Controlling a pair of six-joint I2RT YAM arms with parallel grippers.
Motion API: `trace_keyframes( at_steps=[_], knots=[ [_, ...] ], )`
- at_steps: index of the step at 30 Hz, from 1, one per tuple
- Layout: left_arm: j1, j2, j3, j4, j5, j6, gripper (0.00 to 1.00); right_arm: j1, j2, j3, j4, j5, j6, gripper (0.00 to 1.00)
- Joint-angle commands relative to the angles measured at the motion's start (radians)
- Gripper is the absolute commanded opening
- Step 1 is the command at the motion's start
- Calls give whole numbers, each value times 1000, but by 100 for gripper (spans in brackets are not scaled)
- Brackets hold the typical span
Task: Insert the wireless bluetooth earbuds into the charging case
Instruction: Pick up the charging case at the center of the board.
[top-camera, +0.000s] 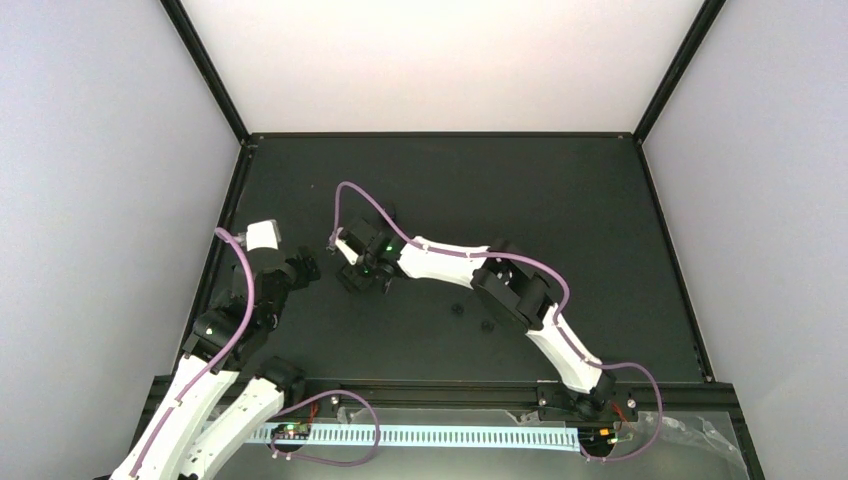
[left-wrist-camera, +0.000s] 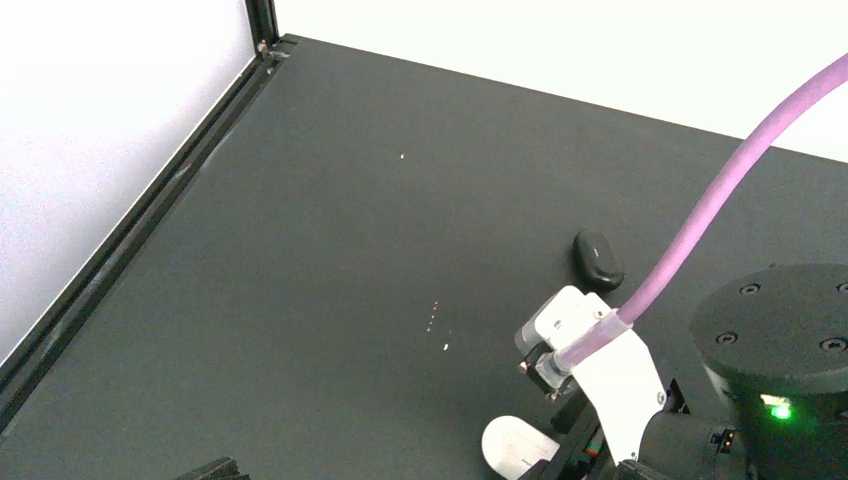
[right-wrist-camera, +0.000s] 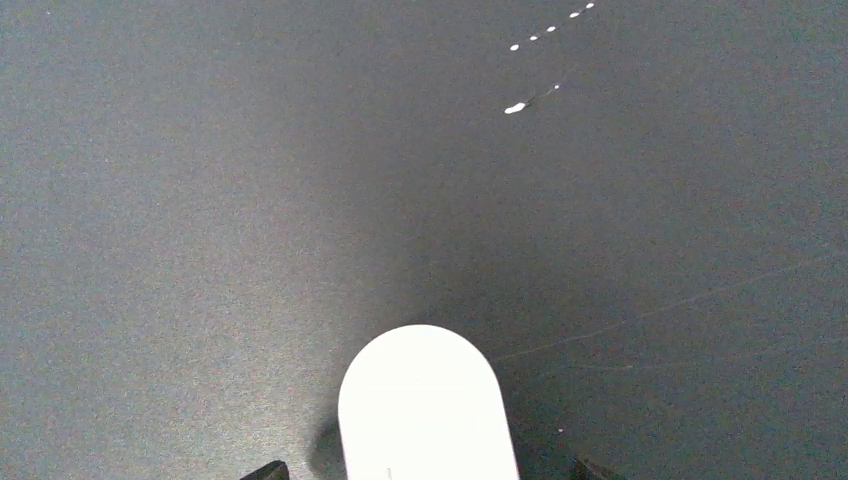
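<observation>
The right fingers (right-wrist-camera: 268, 470) are seen spread wide, one tip at each bottom corner of the wrist view, and nothing is gripped. Between them the white charging case (right-wrist-camera: 425, 405) is straddled, with a strip of dark surface (right-wrist-camera: 200, 200) showing on either side of it (so no contact can be made out). The case lies flat, its smooth rounded end pointed away from the wrist. A few white specks (right-wrist-camera: 515, 108) are dotted farther out.

From the left wrist, the same case is caught at the bottom edge, just below the white camera block on the right arm (left-wrist-camera: 625, 385). A black charging case (left-wrist-camera: 598, 258) is spotted beyond that block, apart from the white one. Of the left fingers (left-wrist-camera: 215, 468) only a dark tip is shown at the bottom of that view, so whether they are spread or closed cannot be told.

From above, a black earbud (top-camera: 457, 310) and a second black earbud (top-camera: 489, 326) are picked out on the surface beside the right arm's elbow, well apart from the white case.
</observation>
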Motion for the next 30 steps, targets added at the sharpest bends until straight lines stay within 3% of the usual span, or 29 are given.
trace_keyframes(
  at_steps=[1, 13, 20, 25, 30],
  knots=[
    [9, -2, 12, -5, 2, 20, 99, 18, 27, 26, -46, 49, -7, 72],
    [13, -19, 9, 2, 17, 27, 99, 41, 3, -61, -36, 155, 6, 48],
    [13, -21, 7, 5, 26, 30, 99, 44, -77, -179, 42, 202, 18, 41],
    [13, -18, 3, 12, 43, 35, 99, 43, -188, -319, 113, 235, 37, 39],
    [13, -1, -15, 55, 156, 59, 99, 43, -387, -544, 216, 267, 72, 38]
  ],
)
